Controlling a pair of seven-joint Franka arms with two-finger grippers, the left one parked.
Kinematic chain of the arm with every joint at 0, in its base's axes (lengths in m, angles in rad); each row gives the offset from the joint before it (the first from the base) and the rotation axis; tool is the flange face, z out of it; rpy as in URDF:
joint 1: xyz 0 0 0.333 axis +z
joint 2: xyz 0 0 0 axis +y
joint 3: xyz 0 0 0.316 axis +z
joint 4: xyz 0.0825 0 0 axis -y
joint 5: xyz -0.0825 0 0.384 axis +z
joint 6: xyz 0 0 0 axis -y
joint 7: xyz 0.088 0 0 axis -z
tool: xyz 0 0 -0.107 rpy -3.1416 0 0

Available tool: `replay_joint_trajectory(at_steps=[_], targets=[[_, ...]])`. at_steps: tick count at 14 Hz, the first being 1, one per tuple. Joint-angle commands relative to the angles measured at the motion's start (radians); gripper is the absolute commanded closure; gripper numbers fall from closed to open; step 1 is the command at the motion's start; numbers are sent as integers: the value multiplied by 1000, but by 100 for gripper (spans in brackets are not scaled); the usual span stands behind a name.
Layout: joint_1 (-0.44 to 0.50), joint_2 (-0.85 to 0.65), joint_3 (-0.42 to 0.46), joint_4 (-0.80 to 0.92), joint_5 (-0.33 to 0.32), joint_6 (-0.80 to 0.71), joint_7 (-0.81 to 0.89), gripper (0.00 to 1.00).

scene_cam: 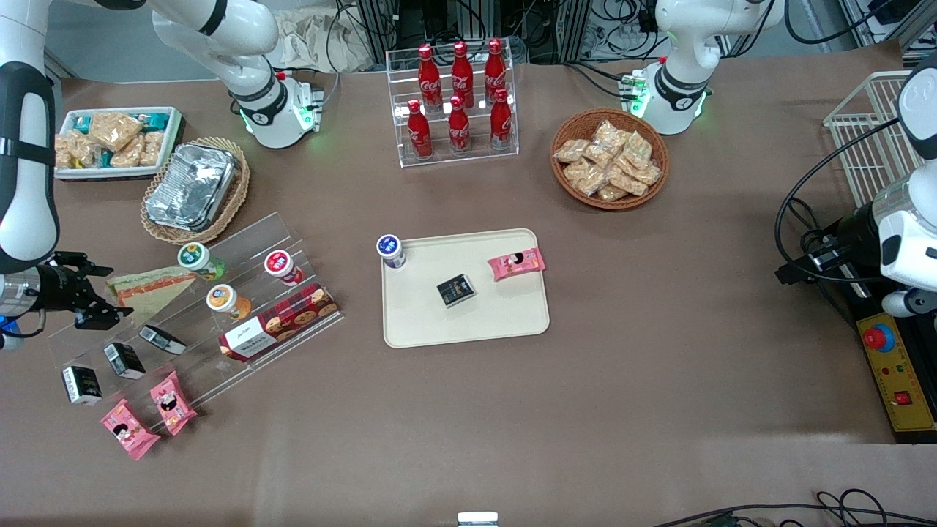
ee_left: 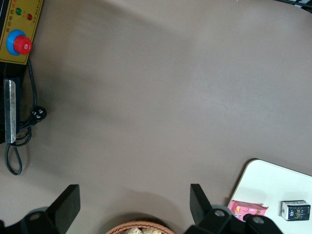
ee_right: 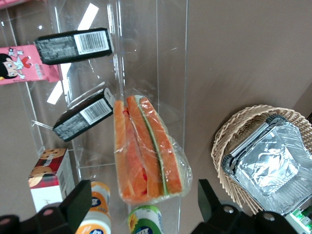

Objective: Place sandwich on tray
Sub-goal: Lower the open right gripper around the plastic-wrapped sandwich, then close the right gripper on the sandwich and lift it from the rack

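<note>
Sandwich [ee_right: 146, 148] was a wrapped triangular wedge: orange layers, a green stripe, pale bread, clear film. It lay on the top step of the clear acrylic rack [scene_cam: 241, 256] at the left of the front frame, next to the green-lidded cup [scene_cam: 195, 257]. Hand [scene_cam: 99, 293] hovered just beside it, fingers apart, gripping nothing. Tray [scene_cam: 512, 322], beige with rounded corners, sat mid-desk well apart, carrying a pink packet [scene_cam: 517, 263] and a black box [scene_cam: 456, 290].

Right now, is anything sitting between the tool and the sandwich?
Nothing visible. The tool hangs open right over the sandwich on the clear acrylic shelf, with no item between them. The nearest things, two small cups, lie beside its wide end.
</note>
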Motion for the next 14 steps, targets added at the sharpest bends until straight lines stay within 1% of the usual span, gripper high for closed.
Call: replay_joint_trajectory(at_steps=[1,3,4,5,6,7,8,10,11,13,14], targets=[[1,-41,0,-81,18,53,-12,4],[4,-55,3,-128,18,100,-14,4],[4,-55,3,-132,18,100,-14,4],[6,-55,5,-132,18,100,-23,5],[6,-53,3,-132,18,99,-40,11],[6,-49,5,-132,18,100,-51,30],[6,-47,3,-130,18,99,-52,46],[7,-52,6,-130,18,94,-54,80],[6,-53,9,-130,19,93,-57,89],[4,-55,9,-128,51,96,-86,100],[1,-55,6,-124,71,94,-115,100]])
